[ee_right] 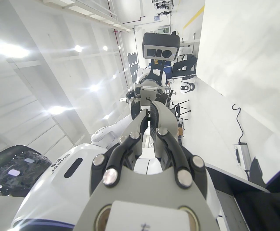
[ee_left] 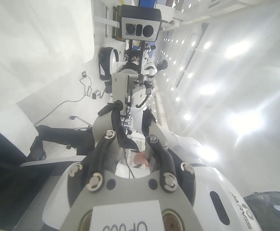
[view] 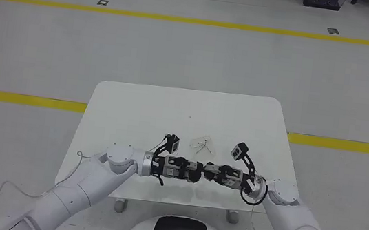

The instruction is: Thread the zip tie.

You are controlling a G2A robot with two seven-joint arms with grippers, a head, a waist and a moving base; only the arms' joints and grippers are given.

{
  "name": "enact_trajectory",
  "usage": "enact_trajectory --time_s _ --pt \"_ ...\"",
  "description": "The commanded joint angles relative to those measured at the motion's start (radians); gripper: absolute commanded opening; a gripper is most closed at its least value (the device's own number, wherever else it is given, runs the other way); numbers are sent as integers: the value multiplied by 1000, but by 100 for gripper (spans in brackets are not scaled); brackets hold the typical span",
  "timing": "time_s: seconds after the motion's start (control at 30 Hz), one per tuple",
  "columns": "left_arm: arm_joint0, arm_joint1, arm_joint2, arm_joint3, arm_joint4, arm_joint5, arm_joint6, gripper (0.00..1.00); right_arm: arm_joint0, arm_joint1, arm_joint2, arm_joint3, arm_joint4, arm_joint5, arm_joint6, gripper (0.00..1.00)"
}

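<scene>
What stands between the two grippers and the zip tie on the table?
Nothing visible. The zip tie lies by itself on the white table, just beyond the left gripper and the right gripper, which face each other tip to tip. Only bare tabletop shows between.

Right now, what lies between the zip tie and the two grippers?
Nothing. In the top view the stretch is bare white table. The zip tie lies apart from the left gripper and the right gripper.
</scene>
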Motion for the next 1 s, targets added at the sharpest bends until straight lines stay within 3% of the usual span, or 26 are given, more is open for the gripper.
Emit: enact_trajectory --time_s 0.0,0.63,0.97 --pt "0 0 0 0 0 1 0 18 2 0 -2 2 -4 4 -3 0" --pt "-5 -5 5 5 12 8 6 9 16 2 -28 13 -11 19 -14 0" --pt "-6 -6 6 11 15 10 7 8 16 3 -30 13 9 0 -3 0"
